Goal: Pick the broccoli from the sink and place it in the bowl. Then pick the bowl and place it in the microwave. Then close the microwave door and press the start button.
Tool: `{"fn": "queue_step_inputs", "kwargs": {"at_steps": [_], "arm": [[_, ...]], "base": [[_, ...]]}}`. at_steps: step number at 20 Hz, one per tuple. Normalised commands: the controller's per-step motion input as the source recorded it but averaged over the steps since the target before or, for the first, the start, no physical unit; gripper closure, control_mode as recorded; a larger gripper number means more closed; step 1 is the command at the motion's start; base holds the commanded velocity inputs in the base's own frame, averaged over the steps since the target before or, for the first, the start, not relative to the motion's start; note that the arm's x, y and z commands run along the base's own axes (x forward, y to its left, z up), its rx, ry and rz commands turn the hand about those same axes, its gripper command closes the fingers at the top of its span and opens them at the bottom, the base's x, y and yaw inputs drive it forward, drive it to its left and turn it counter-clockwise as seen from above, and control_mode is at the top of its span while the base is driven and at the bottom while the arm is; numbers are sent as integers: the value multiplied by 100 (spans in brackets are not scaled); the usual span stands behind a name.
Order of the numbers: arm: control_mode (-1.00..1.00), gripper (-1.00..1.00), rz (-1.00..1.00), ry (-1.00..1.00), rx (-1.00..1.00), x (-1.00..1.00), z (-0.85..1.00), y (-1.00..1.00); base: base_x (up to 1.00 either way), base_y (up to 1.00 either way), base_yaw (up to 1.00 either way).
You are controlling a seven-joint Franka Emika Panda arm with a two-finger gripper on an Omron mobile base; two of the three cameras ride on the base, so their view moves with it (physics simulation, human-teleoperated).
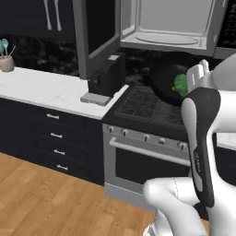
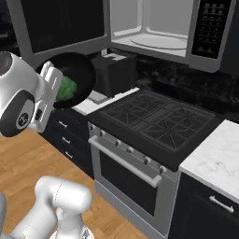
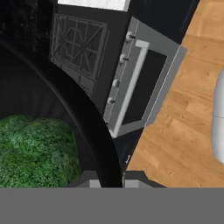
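Note:
My gripper (image 1: 199,73) (image 2: 50,79) is shut on the rim of the glossy black bowl (image 1: 167,78) (image 2: 77,74) and holds it in the air, tilted, in front of the stove. The green broccoli (image 1: 180,85) (image 2: 66,88) (image 3: 37,148) lies inside the bowl (image 3: 89,118), close to my fingers. Above and beyond it hangs the microwave (image 1: 173,20) (image 2: 158,25) with its light grey interior and round turntable (image 2: 158,42) showing. The microwave door (image 1: 94,32) (image 2: 60,23) is swung wide open to the left. The sink is out of view.
A black stove (image 1: 147,108) (image 2: 156,119) with a grey oven handle (image 3: 131,87) lies beyond the bowl. A black coffee machine (image 1: 108,76) (image 2: 114,70) stands on the white counter (image 1: 41,87) left of it. The microwave's control panel (image 2: 211,28) is at its right.

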Motion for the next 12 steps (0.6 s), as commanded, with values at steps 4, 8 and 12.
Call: {"fn": "queue_step_inputs", "kwargs": {"at_steps": [4, 8, 12], "arm": [[100, 100, 0, 0, 0, 0, 0, 0], [100, 100, 0, 0, 0, 0, 0, 0], [100, 100, 0, 0, 0, 0, 0, 0]], "base": [[40, -73, 17], [96, -13, 18], [94, -18, 16]]}}
